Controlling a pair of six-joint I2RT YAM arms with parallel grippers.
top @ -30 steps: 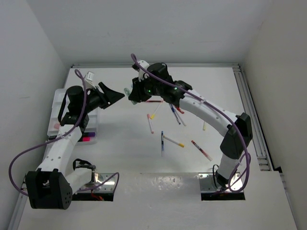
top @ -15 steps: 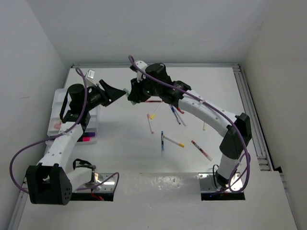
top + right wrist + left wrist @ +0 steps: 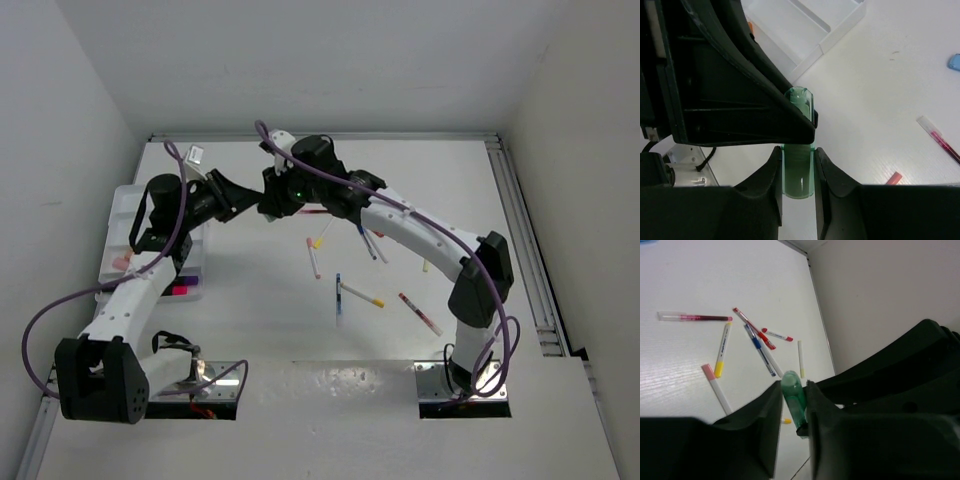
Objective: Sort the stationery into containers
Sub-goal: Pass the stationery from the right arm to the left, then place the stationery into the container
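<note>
Moved my L gripper (image 3: 793, 385) in to meet R gripper (image 3: 798, 150) and pinched down — both now clamp the green highlighter (image 3: 795, 402) mid-air, near the tray (image 3: 840, 30), prob a handover since my L arm sits tray-side.

Bright even overhead light, faint soft shadows on bench (image 3: 270, 330), glare on base plates (image 3: 205, 375) at lower frame, wrist-view foregrounds dark, blurred.
</note>
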